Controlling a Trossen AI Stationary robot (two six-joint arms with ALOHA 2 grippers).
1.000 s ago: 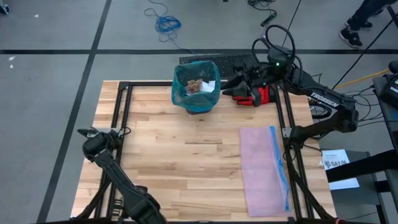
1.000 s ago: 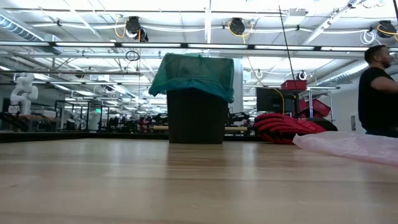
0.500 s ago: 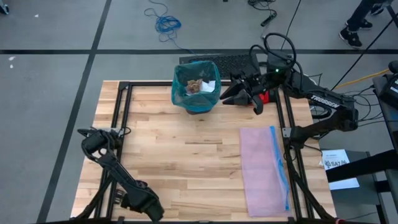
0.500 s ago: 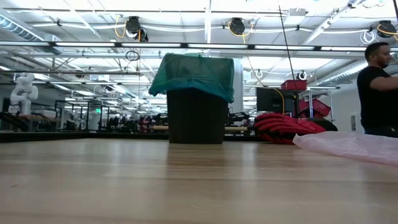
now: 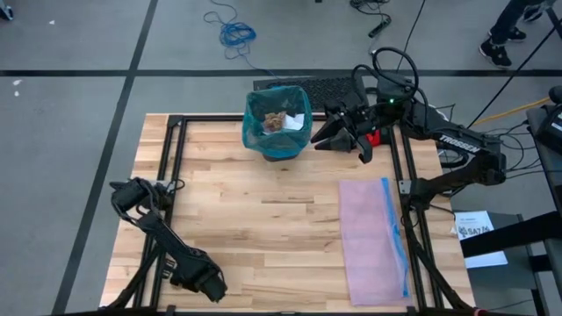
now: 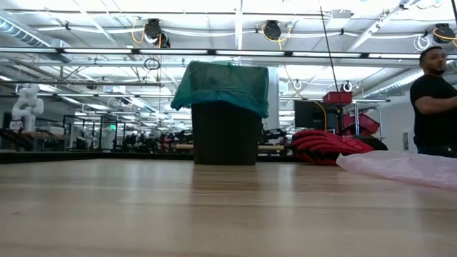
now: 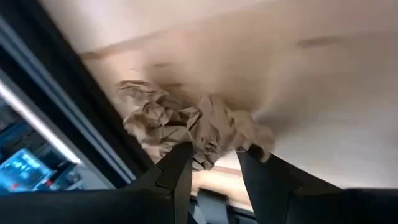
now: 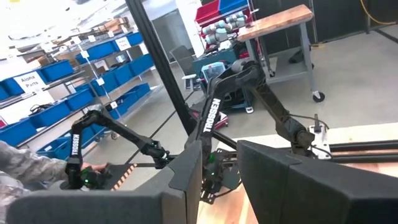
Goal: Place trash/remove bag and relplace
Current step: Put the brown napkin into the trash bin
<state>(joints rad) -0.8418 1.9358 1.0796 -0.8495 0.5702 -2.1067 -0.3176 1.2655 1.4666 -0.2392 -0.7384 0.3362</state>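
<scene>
The teal-green bag (image 5: pixel 256 123) lines a black bin (image 6: pixel 225 132) at the table's far middle, its rim folded over the outside, with trash (image 5: pixel 281 120) inside. More trash, a brown crumpled paper wad (image 7: pixel 186 121), lies on the wood beside a black rail at the table's left edge. My left gripper (image 7: pixel 214 158) slants down at it, open, one fingertip on each side of the wad's nearer lobe. My right gripper (image 5: pixel 338 136) hovers level to the right of the bin, open and holding nothing. My left gripper comes at the brown paper wad slanting down from above, and its fingertips (image 7: pixel 181 155) stand against the wad's nearer lobe (image 7: pixel 214 134). Whether they touch the paper, I cannot tell. The wad lies on the table.
A pale pink bag with a blue strip (image 5: pixel 373 237) lies flat at the table's right. A red glove (image 6: pixel 325 146) lies under my right arm. Black frame rails (image 5: pixel 171 167) run along the table's sides. A person (image 6: pixel 432 100) stands beyond the right edge.
My left gripper has sunk toward the table at its left edge and rolled somewhat. My right gripper has swung a little toward the table's near side, over the red glove. The bin, both bags and the trash have stayed where they were.
</scene>
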